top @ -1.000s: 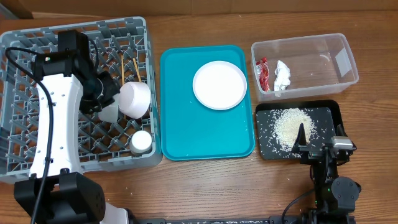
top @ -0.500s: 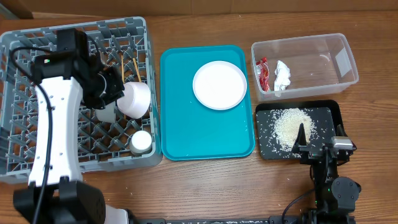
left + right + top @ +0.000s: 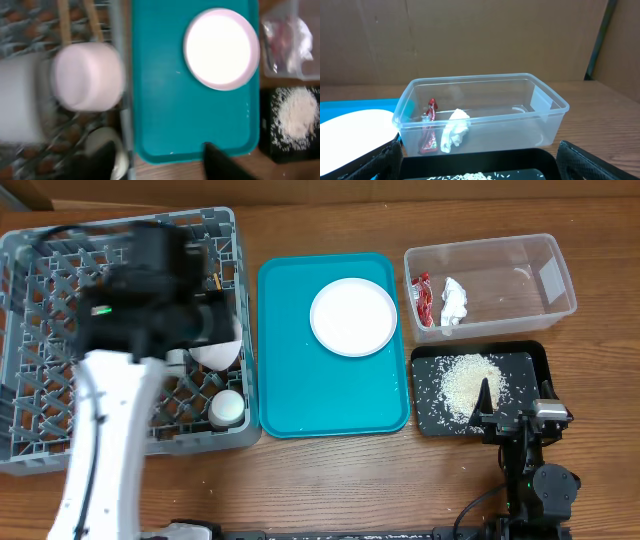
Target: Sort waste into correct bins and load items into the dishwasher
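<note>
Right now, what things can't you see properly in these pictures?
- Chopsticks: cut off by the top edge in the left wrist view; mostly behind the blurred arm from overhead.
- Bowl: part-hidden by that arm from overhead, smeared by blur in the left wrist view.
- Rack: its middle is under the arm, so anything there is hidden.
- Wrapper: its print is too small to read.

The light is soft and even from above, with hardly a shadow on the wood. In the overhead view the left arm [image 3: 150,280] is smeared. Its wrist view is blurred throughout, and the white plate [image 3: 221,48] glares. The right wrist view is sharp, with a faint sheen on the clear tub [image 3: 510,132].
</note>
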